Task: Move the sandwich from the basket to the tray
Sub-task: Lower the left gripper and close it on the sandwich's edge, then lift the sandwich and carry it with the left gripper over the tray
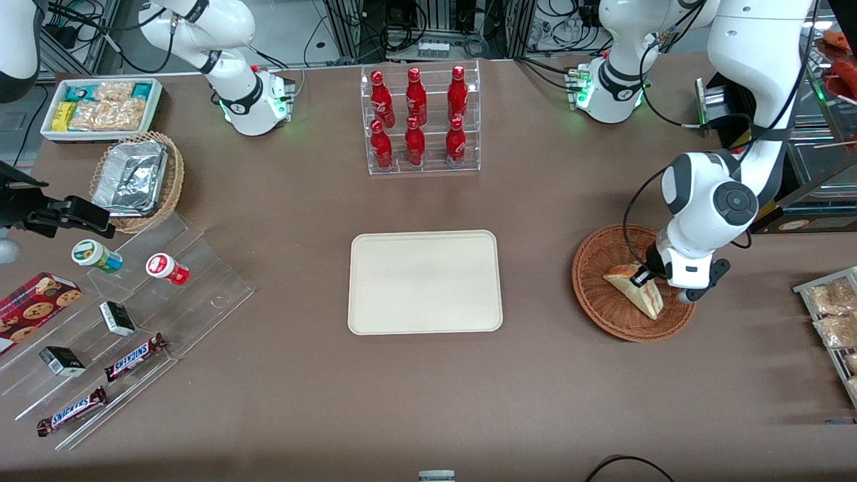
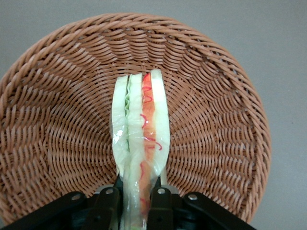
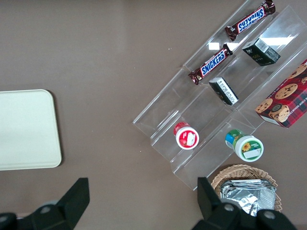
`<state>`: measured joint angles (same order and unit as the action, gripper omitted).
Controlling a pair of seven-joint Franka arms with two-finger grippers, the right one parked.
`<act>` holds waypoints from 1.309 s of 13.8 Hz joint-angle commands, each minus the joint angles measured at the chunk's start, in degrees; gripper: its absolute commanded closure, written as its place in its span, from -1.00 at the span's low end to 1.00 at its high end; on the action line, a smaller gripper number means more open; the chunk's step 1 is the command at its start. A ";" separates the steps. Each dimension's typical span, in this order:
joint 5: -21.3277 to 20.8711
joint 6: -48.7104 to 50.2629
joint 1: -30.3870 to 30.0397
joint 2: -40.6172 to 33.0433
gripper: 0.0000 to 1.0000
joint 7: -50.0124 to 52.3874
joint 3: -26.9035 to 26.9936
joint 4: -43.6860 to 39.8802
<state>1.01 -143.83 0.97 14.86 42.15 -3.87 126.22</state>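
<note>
The sandwich point(image 1: 636, 289), a pale wedge with red and green filling, sits in the reddish-brown wicker basket point(image 1: 596, 288) toward the working arm's end of the table. My left gripper point(image 1: 648, 280) is down in the basket, shut on the sandwich. In the left wrist view the black fingers point(image 2: 108, 203) press both bread faces of the sandwich point(image 2: 141, 129), which stands on edge over the basket's woven floor point(image 2: 57, 139). The cream tray point(image 1: 424, 282) lies flat mid-table, beside the basket, with nothing on it; its corner shows in the right wrist view point(image 3: 26, 129).
A clear rack of red bottles point(image 1: 420, 120) stands farther from the front camera than the tray. A tan basket with foil trays point(image 1: 137, 179), a white bin of snacks point(image 1: 102, 107) and a clear stepped stand with snacks point(image 1: 114, 321) lie toward the parked arm's end. A wire rack of packets point(image 1: 833, 321) sits at the working arm's edge.
</note>
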 commanded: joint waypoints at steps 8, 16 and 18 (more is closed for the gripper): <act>-3.47 32.12 16.76 -6.70 1.00 1.53 -0.97 -16.78; -3.21 32.29 35.13 13.75 1.00 12.24 -0.88 -42.07; -3.29 31.86 39.35 17.90 1.00 12.87 -0.79 -45.95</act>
<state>-1.29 -113.61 36.55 26.44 53.35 -5.61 88.42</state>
